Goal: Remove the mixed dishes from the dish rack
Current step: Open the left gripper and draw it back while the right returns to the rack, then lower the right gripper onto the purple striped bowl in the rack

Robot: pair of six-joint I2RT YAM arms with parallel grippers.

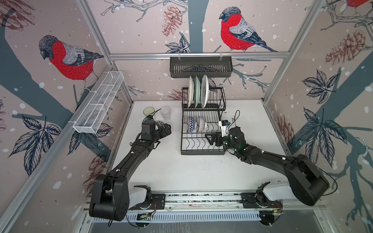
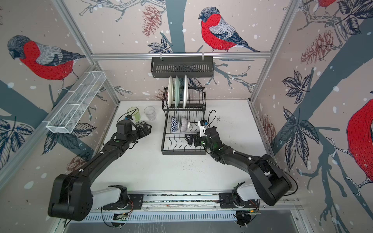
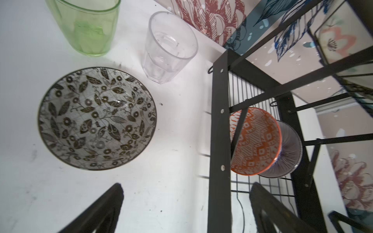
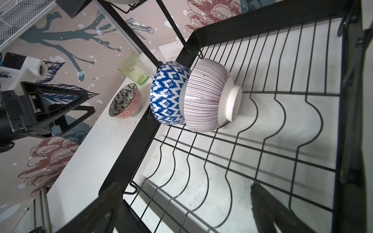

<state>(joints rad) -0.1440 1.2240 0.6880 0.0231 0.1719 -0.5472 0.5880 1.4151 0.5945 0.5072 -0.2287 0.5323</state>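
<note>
A black dish rack (image 1: 202,153) stood at the back edge of the tabletop (image 1: 181,173), three plates (image 1: 196,91) upright in its upper tier, two bowls (image 1: 196,124) on edge below. A third bowl (image 3: 96,119), green tumbler (image 1: 148,111) and clear tumbler (image 1: 166,113) sat toward the back-left corner. The left end effector (image 3: 187,185) and right end effector (image 4: 185,185) gaped, empty.

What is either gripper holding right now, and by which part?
Nothing. The left gripper is open near the leaf-patterned bowl; the right gripper is open over the dish rack.

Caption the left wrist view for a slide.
Leaf-patterned bowl, green tumbler, clear tumbler on table; two bowls in rack.
</note>
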